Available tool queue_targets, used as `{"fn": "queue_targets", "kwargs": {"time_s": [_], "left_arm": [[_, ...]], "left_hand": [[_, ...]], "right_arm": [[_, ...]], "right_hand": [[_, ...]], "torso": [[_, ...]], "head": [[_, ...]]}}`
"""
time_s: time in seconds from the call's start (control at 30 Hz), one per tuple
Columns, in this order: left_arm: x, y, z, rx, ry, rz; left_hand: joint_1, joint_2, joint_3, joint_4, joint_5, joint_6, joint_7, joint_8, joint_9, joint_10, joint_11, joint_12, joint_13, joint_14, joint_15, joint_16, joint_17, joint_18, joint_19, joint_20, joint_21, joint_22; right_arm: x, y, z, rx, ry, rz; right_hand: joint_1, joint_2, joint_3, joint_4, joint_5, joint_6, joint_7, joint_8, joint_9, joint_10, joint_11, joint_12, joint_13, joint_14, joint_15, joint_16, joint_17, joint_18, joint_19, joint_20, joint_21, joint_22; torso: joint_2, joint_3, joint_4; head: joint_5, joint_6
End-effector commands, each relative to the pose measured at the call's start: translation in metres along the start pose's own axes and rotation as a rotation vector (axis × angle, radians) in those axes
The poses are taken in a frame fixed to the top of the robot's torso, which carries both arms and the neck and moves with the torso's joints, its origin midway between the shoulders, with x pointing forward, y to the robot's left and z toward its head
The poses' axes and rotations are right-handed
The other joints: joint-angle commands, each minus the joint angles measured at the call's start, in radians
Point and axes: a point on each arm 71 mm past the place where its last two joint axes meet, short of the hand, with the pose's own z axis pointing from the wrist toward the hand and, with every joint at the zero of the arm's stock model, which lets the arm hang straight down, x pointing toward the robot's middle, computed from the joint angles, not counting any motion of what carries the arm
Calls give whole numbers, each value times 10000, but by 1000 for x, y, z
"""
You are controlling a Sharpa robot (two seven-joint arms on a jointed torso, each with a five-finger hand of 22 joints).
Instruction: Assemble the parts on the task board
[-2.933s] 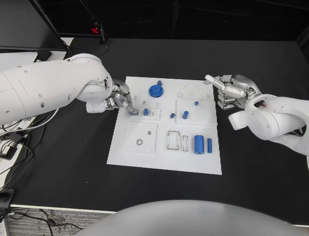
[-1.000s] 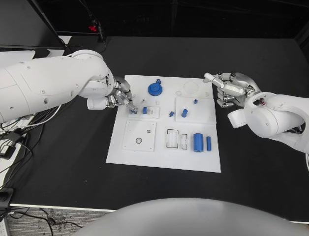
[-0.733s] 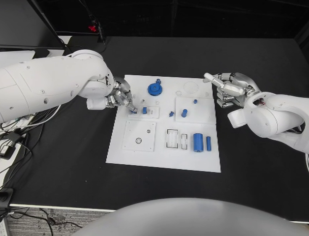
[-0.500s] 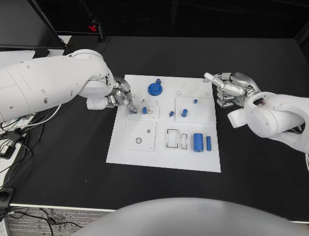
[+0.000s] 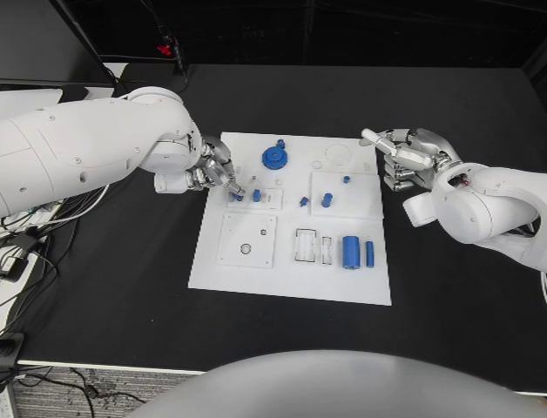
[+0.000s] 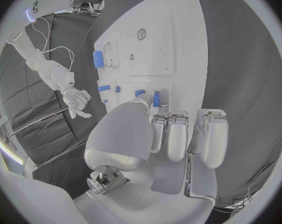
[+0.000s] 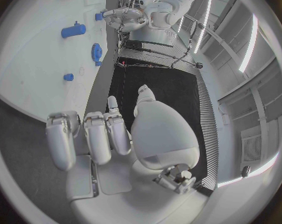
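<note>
Blue against white is where the action sits: the left hand is down at the far-left edge of the task board, fingertips right by a small blue peg standing in its little square plate. From the left wrist view, the thumb and fingers are curled in close to that peg and a paler piece just beside it, but whether anything is pinched between them I cannot tell; the contact point is hidden behind the thumb.

Over on the other side, the right hand hovers just off the board's far-right edge, fingers drawn in with nothing in them, waiting its turn.

My read: we're in the seating step for a small part in that left-hand plate. The next move calls for a fine downward press or a careful release, kept square to the hole so the peg doesn't tip.

Elsewhere on the board: a blue gear toward the far edge, two more small blue pegs on the middle plate, and a fat blue cylinder with a slimmer blue pin lying side by side nearer the robot.

Underneath, a matte black table. Cables trail off its left side, and dark curtains hang behind.
</note>
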Motion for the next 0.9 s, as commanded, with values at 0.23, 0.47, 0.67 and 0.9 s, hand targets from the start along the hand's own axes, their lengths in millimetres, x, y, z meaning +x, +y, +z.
{"fn": "queue_targets", "kwargs": {"time_s": [0.23, 0.47, 0.67, 0.9], "left_arm": [[5, 5, 4, -599, 265, 186], [4, 6, 4, -699, 231, 160], [4, 6, 4, -647, 204, 136], [3, 6, 3, -450, -43, -29]], "left_hand": [[-1535, -566, -912, -39, -817, -116, -14, -46, -52, 1079, -8, -71, 2548, 1048, 96, 9, 2634, -139, 1042, 89, 31, 2634], [-2181, -771, -1482, -43, -1440, -104, 4, -12, -69, 1079, 4, -71, 2548, 1048, 110, 9, 2634, -139, 1042, 98, 31, 2634], [-2383, -795, -1705, -39, -1702, -108, 10, 16, -67, 1079, 7, -71, 2548, 1048, 115, 9, 2634, -139, 1042, 103, 31, 2634], [-2651, -684, -1907, -31, -1864, -109, 14, 53, -60, 1079, 12, -71, 2548, 1048, 124, 9, 2634, -139, 1042, 110, 31, 2634]], "right_arm": [[1, 1, 0, -68, 78, 8], [0, 1, -1, -63, 74, -11], [0, 1, -1, -50, 66, -15], [0, 1, 0, -27, 72, -16]], "right_hand": [[73, 90, -78, -26, 68, -43, 482, 96, -35, 1059, 49, 26, 2633, 1057, 51, 25, 2635, -71, 1090, 47, 29, 2635], [134, 97, -69, -34, 80, -16, 476, 127, -41, 1059, 45, 26, 2633, 1057, 50, 25, 2635, -71, 1090, 47, 29, 2635], [134, 97, -69, -34, 80, -16, 476, 127, -41, 1059, 45, 26, 2633, 1057, 50, 25, 2635, -71, 1090, 47, 29, 2635], [142, 99, -68, -33, 82, -13, 475, 131, -43, 1059, 44, 26, 2633, 1057, 49, 25, 2635, -71, 1090, 47, 29, 2635]], "torso": [[2, 4, 6], [4, -4, 3], [6, 0, 4], [0, 0, 4]], "head": [[-25, -1], [-18, -14], [-14, -32], [-12, -35]]}}
